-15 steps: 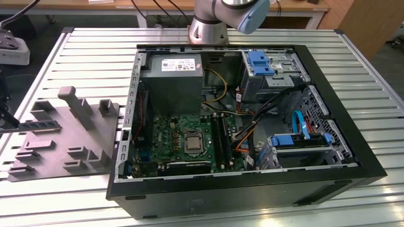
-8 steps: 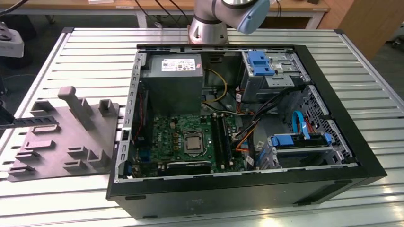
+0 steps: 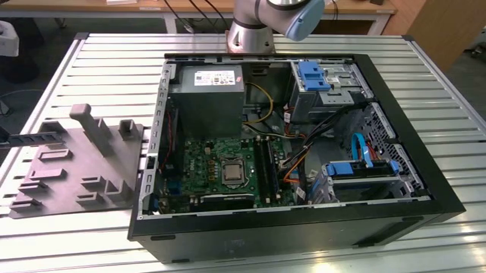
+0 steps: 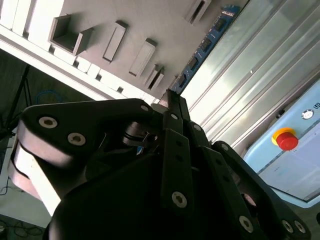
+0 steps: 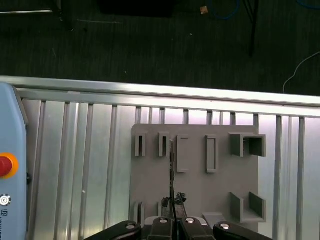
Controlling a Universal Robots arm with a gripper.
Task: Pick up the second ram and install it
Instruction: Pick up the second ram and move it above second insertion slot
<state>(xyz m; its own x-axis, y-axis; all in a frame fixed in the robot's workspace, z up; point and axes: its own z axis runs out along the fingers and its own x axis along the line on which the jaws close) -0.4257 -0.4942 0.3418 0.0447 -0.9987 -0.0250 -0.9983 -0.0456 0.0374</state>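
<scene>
- One arm (image 3: 262,23): its base stands at the far edge of the slatted metal table (image 3: 91,62), just behind the computer case (image 3: 288,242).
- One gripper (image 5: 173,206): you see it in both wrist views (image 4: 170,97). Its two fingers are drawn together and pinch the thin edge of the stick between their tips.
- One second ram (image 4: 206,44): a blue stick with dark chips along its face. It runs straight out from the fingertips. In the first wrist view you see it edge-on as a thin dark line (image 5: 171,170).
- Place of the stick: over the grey fixture tray (image 5: 200,185). It is not seated in a slot there but lifted clear.
- One fixture tray: it lies flat on the table at the exterior view's left of the case, just beside it (image 3: 83,193).
- Two U-shaped brackets (image 5: 246,145) (image 5: 245,206): they stand on the tray, well apart from the stick.
- One computer case: it lies open, with the motherboard (image 3: 205,165) facing up.
- Two blue drive clips: one is at the far right of the case (image 3: 315,74), the other at the near right (image 3: 349,169).
- One pale blue pendant (image 5: 10,115): it rests on the table apart from the tray and carries one red button (image 4: 286,139).
</scene>
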